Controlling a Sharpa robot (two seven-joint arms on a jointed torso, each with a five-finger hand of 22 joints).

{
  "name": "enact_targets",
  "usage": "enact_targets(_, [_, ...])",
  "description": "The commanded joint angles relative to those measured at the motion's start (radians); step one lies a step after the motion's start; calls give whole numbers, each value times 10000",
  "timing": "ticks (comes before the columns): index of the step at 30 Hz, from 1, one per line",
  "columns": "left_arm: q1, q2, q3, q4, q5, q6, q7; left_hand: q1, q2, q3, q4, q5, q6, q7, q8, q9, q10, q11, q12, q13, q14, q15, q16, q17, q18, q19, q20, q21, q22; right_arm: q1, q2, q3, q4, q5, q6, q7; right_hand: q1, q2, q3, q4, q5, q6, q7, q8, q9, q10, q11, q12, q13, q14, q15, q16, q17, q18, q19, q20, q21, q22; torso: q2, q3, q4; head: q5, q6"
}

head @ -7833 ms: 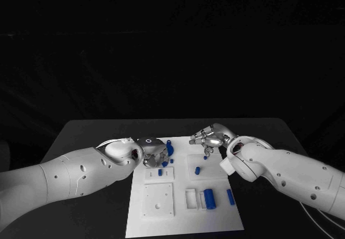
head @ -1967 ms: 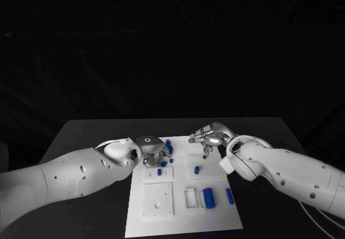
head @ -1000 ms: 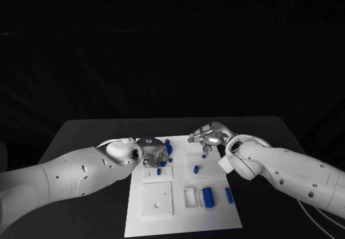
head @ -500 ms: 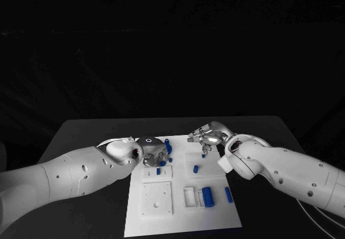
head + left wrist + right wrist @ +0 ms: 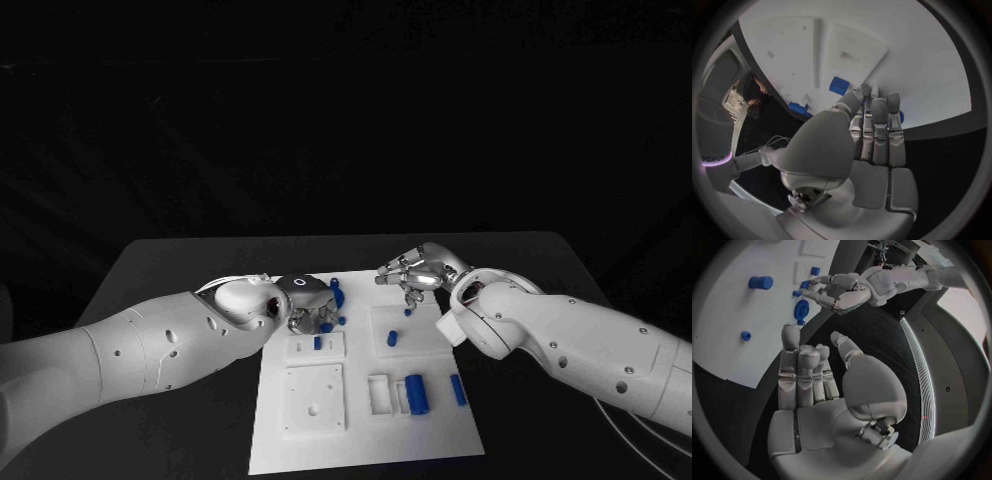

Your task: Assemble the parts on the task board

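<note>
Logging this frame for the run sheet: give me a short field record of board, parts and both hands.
board: white task board lying flat on the black table
parts near edge: blue pieces beside the white holders on the board's near half
parts far edge: small blue pieces by the left hand
left hand: left hand over the board's far left corner, fingers down among the blue pieces; grip cannot be told
right hand: right hand above the board's far right part, fingers apart, holding nothing
</note>
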Motion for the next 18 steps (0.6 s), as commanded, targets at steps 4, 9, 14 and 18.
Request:
enact_targets(4, [-42, 64, -42, 4, -169, 546, 82, 70, 109, 43, -205, 28, 53, -26, 9, 4, -107, -16, 131, 9, -127, -13, 89, -3, -38, -234, -11, 335, 238, -6, 10, 3, 21, -17, 36, 86, 14, -62, -4, 43, 23, 53, -16, -1, 7, 15, 0, -38, -11, 22, -42, -36, -15, 40, 354, -64, -29, -10, 2, 4, 0, -33, -19])
enact_targets(9, [-42, 98, -47, -47, -285, 615, 29, 55, 96, 25, -230, 20, -21, -58, 12, 3, -139, -5, 145, 9, -129, -5, 103, -12, -30, -250, -5, 402, 230, -6, 8, 3, 20, -17, 36, 87, 14, -62, -4, 43, 23, 53, -16, -1, 7, 15, 0, -38, -11, 22, -42, -36, -15, 40, 354, -64, -29, -10, -2, 2, 2, -41, -29])
enact_targets(14, [-39, 150, -54, -105, -506, 694, -43, 75, 40, -125, -196, -419, -56, -63, 19, 7, -176, -12, 219, 14, -104, 4, 150, -9, -36, -200, 17, 337, 184, -6, 2, 3, 24, -17, 35, 88, 14, -62, -4, 43, 23, 53, -16, -1, 7, 15, 0, -38, -11, 22, -42, -36, -15, 40, 354, -64, -29, -10, -6, 0, 2, -43, -39])
enact_targets(18, [-34, 197, -59, -157, -673, 725, -96, 3, -49, -691, 55, -718, -8, -11, 19, 8, -318, -53, 467, 30, -80, 8, 194, -15, -117, -18, 43, -53, -15, -6, 1, 3, 31, -16, 41, 91, 14, -62, -4, 43, 23, 53, -16, -1, 7, 15, 0, -38, -11, 22, -42, -36, -15, 40, 354, -64, -29, -10, -7, 3, -1, -46, -55])
